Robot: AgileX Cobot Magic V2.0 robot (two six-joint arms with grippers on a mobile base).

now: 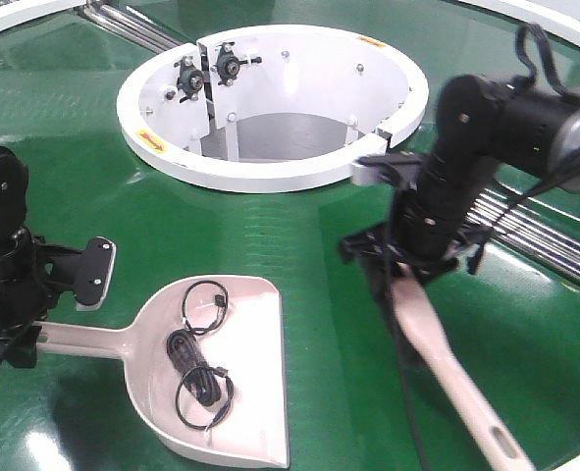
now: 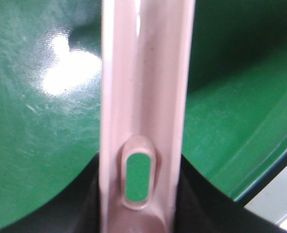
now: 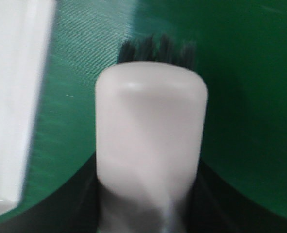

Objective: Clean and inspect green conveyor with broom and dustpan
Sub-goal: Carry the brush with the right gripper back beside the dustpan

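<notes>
**A:** Looking at the dustpan [image 1: 255, 368]: it's lying flat on the green conveyor [image 1: 339, 334], pale pink-beige with raised sides, and a coiled black cable [image 1: 196, 358] is sitting inside it.

**B:** Yep, the left claw [image 1: 10, 339] is clamping the far end of its long slotted handle, with the scoop stretching off to that claw's right. The right claw [image 1: 407, 263] is squeezing the broom [image 1: 447, 368] up near the head, and the handle is slanting toward the camera.

**A:** The bristles [image 3: 158, 51] are barely peeking out though, and they're blurry.

**B:** Same with both claws' fingers. They're mostly hiding behind the arms. The white ring [image 1: 270, 177] is sitting behind everything.
</notes>
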